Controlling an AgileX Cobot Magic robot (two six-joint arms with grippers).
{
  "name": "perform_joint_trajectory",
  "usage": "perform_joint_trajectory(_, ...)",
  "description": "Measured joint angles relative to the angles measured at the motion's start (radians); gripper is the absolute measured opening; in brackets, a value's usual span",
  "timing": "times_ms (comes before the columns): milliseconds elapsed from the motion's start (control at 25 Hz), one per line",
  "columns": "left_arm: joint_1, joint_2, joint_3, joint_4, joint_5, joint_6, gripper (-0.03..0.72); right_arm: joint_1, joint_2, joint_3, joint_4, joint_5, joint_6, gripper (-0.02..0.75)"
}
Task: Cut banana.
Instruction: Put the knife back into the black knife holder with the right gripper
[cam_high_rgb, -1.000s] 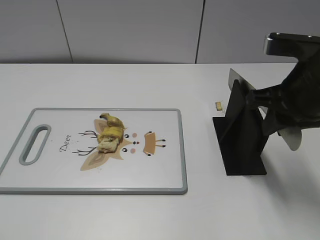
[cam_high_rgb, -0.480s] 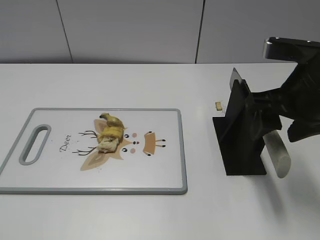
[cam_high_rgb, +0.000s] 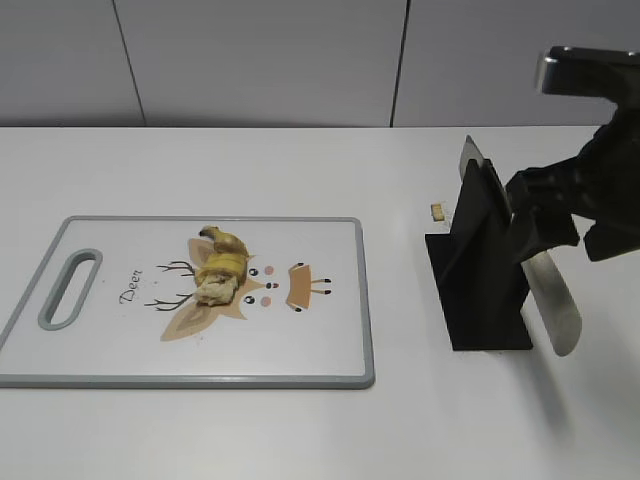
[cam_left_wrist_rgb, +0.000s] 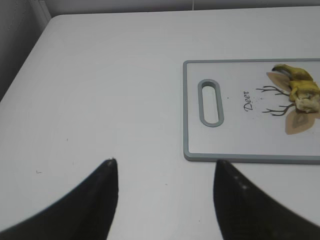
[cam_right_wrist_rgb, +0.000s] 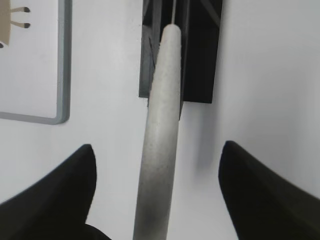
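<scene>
Currently, the banana (cam_high_rgb: 220, 268) is seen lying on the cutting board (cam_high_rgb: 120, 345), at about nine o'clock from the black knife stand (cam_high_rgb: 480, 275). The knife (cam_high_rgb: 552, 295) is seated in that stand, its grey handle passing between the spread fingers of the right gripper (cam_right_wrist_rgb: 157, 172), untouched by them. The left gripper (cam_left_wrist_rgb: 165, 172) is held open above bare table (cam_left_wrist_rgb: 100, 90).
</scene>
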Motion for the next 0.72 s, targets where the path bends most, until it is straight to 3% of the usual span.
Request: perform_joint_trajectory(720,0.0,0.0,0.0,0.0,0.0,0.0,0.567,0.0,-0.373,0.055,0.001,-0.008,-0.265,0.586)
